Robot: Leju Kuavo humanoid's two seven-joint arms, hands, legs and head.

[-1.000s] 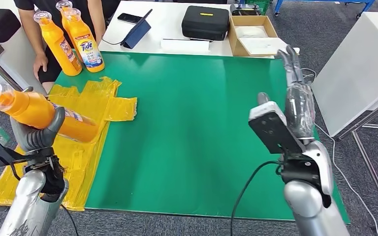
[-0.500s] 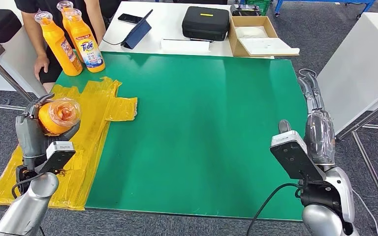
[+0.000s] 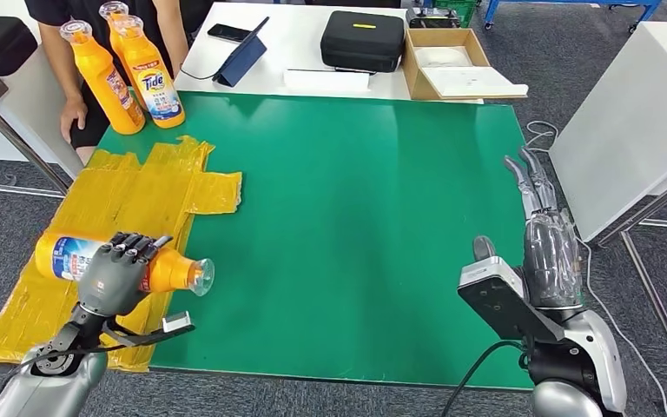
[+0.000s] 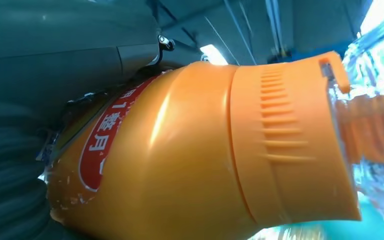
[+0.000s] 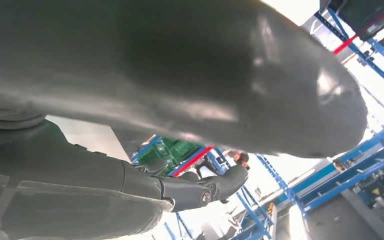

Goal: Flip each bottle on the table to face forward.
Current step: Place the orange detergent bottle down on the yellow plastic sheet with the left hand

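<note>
— Over at the near-left corner of the green table mat, what have we got?

— Left hand, fingers wrapped over the top of an orange plastic detergent bottle. The bottle is lying on its side, held above the crumpled yellow plastic sheet, clear cap pointing toward the middle of the table, base toward the outer edge.

— And up close?

— The left wrist view shows the orange shoulder and ribbed collar, with a red label bearing white characters on the body. That grip is firmly on.

— Right side?

— Right hand is above the table's right side, fingers straight and spread, holding nothing.

— Anything else on the table?

— Two upright orange bottles at the far-left corner: one showing a Tide label, the other just beside it. A person stands behind them, hand near the table edge. Beyond, a white table carries a black zip case and an open cardboard box.
</note>
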